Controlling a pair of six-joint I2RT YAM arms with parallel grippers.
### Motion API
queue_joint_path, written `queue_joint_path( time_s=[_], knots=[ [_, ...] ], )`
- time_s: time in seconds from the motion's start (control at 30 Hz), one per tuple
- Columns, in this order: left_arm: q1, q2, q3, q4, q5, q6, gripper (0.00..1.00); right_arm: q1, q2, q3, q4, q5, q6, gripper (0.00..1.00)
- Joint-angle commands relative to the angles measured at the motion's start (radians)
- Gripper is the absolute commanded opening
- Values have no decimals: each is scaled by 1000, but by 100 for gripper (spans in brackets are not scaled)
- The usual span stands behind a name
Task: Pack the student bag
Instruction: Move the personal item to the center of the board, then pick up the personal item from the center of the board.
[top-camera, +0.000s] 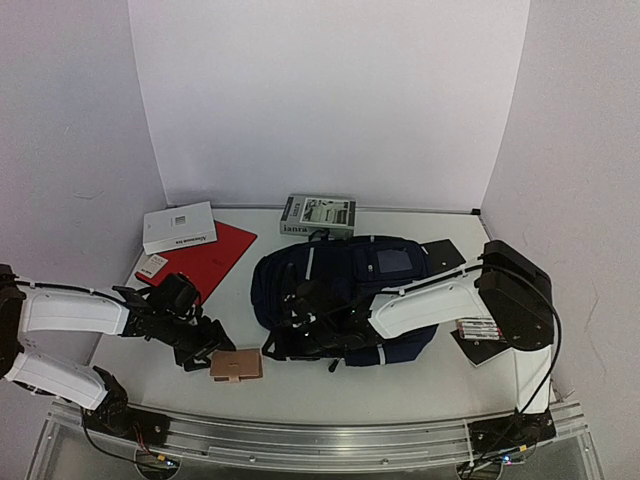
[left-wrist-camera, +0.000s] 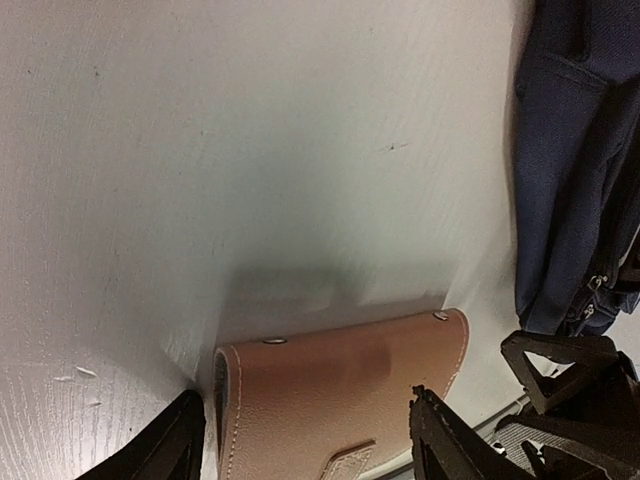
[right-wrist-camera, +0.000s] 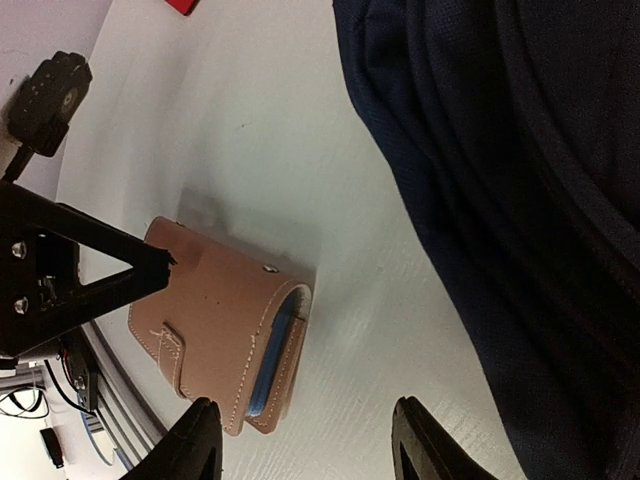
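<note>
Holding left hand open just above tan wallet (left-wrist-camera: 340, 390), wallet flat on white tabletop (top-camera: 330, 395). Coming at it from wallet's 9 o'clock in top view. Hovering right hand (right-wrist-camera: 305, 432) low at wallet's 3 o'clock, fingers spread, only bare tabletop between them. Seeing student bag (top-camera: 350, 285) mid-tabletop, navy, lying down, at wallet's 2 o'clock, near but apart. Showing blue edge inside wallet's open end. Noting book (top-camera: 318, 214) at bag's 12 o'clock, red folder (top-camera: 205, 258) at 10 o'clock, white box (top-camera: 178, 228) at folder's far corner.
</note>
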Motion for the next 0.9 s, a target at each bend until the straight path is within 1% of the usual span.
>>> queue_joint_path(
  time_s=[0.0,0.1,0.27,0.5,0.7,0.77,0.87],
  knots=[
    [-3,-18,19,-56,-33,18,70,-3,-63,-25,63,-38,44,54],
    [-3,-15,2,-63,-21,5,68,-3,-43,-29,91,-61,69,52],
    [-2,4,2,-97,-23,8,62,-3,-16,-20,135,-91,95,50],
    [-3,67,-18,-37,36,5,55,-5,39,7,147,-122,120,48],
    [-3,83,-34,25,53,13,39,-4,70,18,157,-140,131,48],
    [-3,76,-41,44,55,19,35,-4,81,18,159,-137,138,47],
    [-3,54,-62,77,60,24,26,-6,90,13,161,-132,150,45]
  ],
)
